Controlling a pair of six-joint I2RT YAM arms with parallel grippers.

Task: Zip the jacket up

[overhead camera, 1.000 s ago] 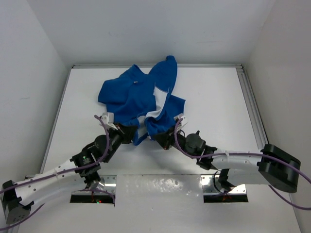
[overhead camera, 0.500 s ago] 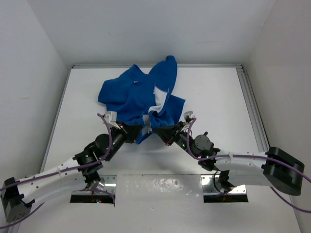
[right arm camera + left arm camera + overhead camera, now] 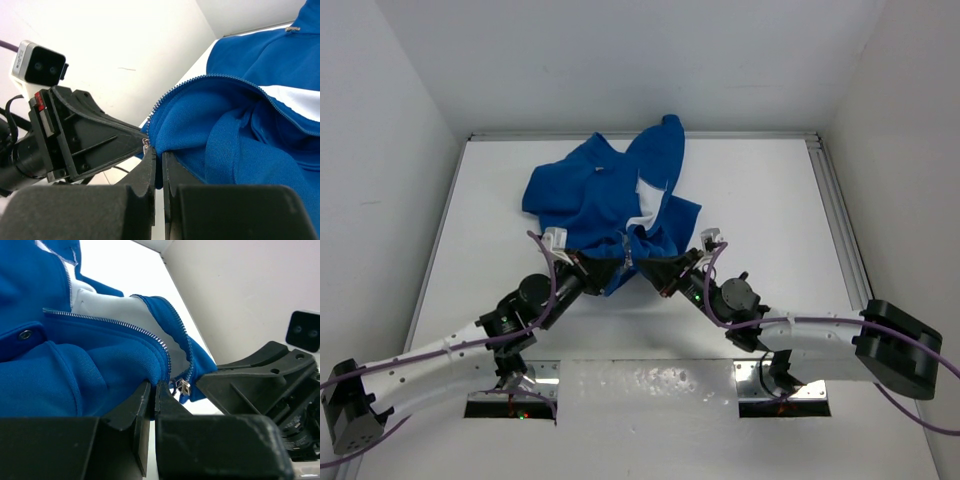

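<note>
- The jacket (image 3: pixel 610 195) lies crumpled on the far-middle part of the surface, royal blue, with one sleeve folded up toward the back wall.
- Its front is open: the zipper (image 3: pixel 115 326) shows as two separate rows of pale teeth, and white lining (image 3: pixel 112 307) is visible between them.
- The two rows come together at the near hem, where a small metal slider (image 3: pixel 183 387) hangs.
- A round metal snap (image 3: pixel 24 334) sits on the blue fabric left of the teeth in the left wrist view.
- The left gripper (image 3: pixel 604 268) is at the near hem, left of the zipper's lower end. Its jaws are closed to a thin slit and pinch the blue edge just beside the slider.
- The right gripper (image 3: pixel 657 268) is at the same hem from the other side. Its jaws are likewise pressed nearly together on the fabric edge where a row of teeth ends.
- The two grippers sit very close and face each other across the zipper's bottom.
- The white surface (image 3: pixel 770 220) extends well beyond the jacket on the left, right and near sides, and pale walls (image 3: pixel 620 60) enclose it.
</note>
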